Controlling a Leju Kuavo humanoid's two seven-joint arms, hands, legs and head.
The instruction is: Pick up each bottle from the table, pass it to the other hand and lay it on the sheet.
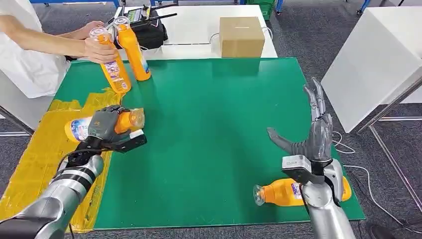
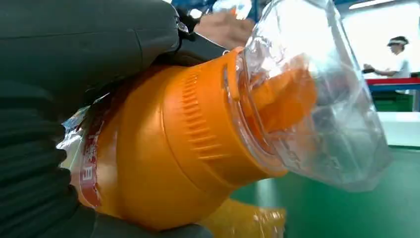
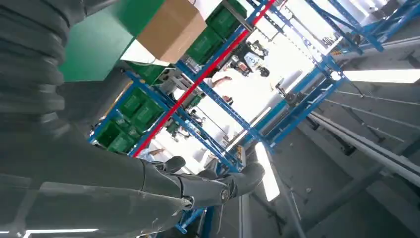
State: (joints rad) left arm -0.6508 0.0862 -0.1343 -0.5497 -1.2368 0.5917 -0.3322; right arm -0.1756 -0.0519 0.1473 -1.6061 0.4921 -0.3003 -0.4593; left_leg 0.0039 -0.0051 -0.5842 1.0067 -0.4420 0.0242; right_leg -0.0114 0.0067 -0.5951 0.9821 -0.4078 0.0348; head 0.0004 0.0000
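The green surface [image 1: 209, 124] carries a yellow sheet [image 1: 40, 164] along its left edge, and the left hand [image 1: 107, 124] hovers right at that sheet's inner border, wrapped around an orange bottle [image 1: 79, 128]. The bottle lies sideways in the grip, its long axis running across the surface with the clear cap [image 1: 137, 118] pointing toward the green middle and its base over the sheet, so laying it down looks like a short drop. The right hand [image 1: 316, 134] stands upright above the near right of the surface, fingers spread and holding nothing; a second orange bottle [image 1: 278, 193] lies on its side just below and behind it, cap to the left, clearly nearer this hand. At the far left a person's hand [image 1: 99, 50] holds one of two more bottles [image 1: 132, 47]. The labels show blue and red print, too small to read.
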